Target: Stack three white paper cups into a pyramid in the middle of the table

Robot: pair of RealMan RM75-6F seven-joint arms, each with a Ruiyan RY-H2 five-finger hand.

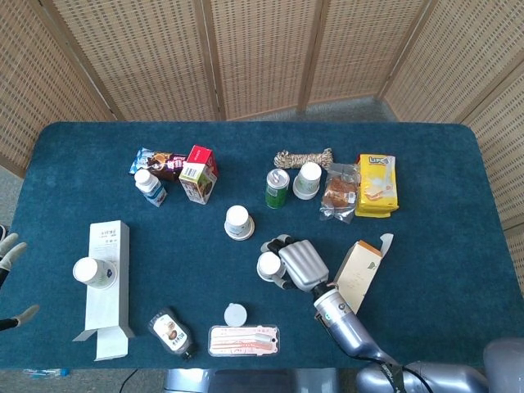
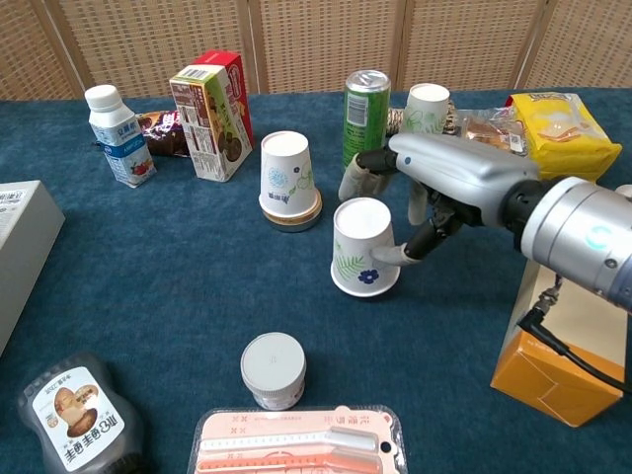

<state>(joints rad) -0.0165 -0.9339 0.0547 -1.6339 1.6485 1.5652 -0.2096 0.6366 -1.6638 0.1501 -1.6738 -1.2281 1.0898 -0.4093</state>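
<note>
cups first: the inverted cup i hold (image 2: 362, 249) sits mid-table in my right hand (image 2: 432, 188), fingers wrapped round its far side, just beside the other upturned cup (image 2: 287, 178) on its lid. squeeze too hard and the thin wall buckles; slide too far and i knock its neighbour or the green can (image 2: 366, 107). my left hand (image 1: 10, 255) idles open at the table edge.

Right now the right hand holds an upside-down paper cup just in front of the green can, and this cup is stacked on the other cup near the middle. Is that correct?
Not quite. The right hand does hold an upside-down paper cup in front of the green can, but it is not stacked: the chest view shows it held just above the table, apart from the other cup.
</note>
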